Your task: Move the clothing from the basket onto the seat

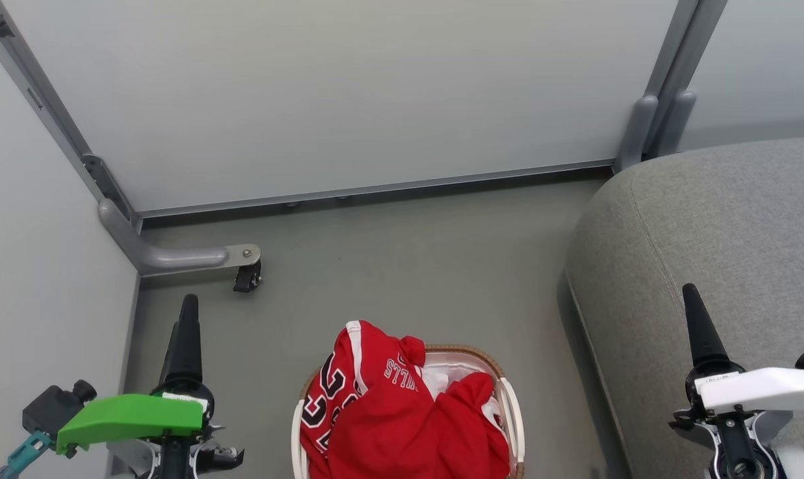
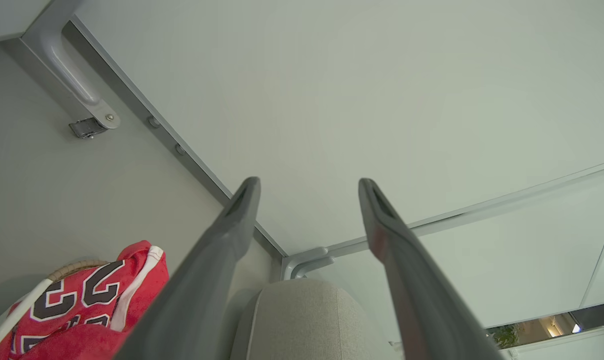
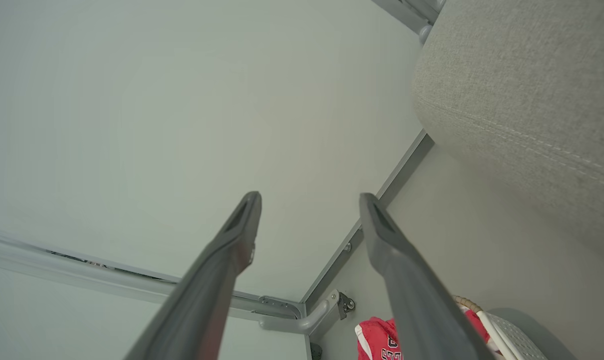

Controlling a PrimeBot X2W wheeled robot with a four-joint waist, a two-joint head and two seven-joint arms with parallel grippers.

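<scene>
The clothing (image 1: 402, 412), red jerseys with white trim and black-and-white numbers and lettering, is seen heaped in the basket (image 1: 512, 409). One jersey is draped over the rim on the robot's left side, so that the rim there is largely covered. A patch of white liner (image 1: 452, 372) is exposed at the basket's far end, just under the brown woven rim. The basket is stood on the grey floor (image 1: 408, 253), well apart from the floor's back edge, where a pale partition panel (image 1: 342, 100) is met. It is near the floor's right edge, where the seat (image 1: 728, 226) is placed. A bare strip of floor is left between basket and seat, so the two are not touching. All the clothing that can be seen lies in or over the basket. At the floor's back left corner a grey metal foot (image 1: 182, 256) with a small black caster (image 1: 247, 278) is found. The left gripper (image 2: 307, 185) is released, its two dark fingers spread wide with the panel and the seat seen between them. It is held to the left of the basket, apart from the clothing. The right gripper (image 3: 309, 200) is likewise released, fingers spread and grasping nothing, and in the head view it is seen against the seat's rounded front edge.
</scene>
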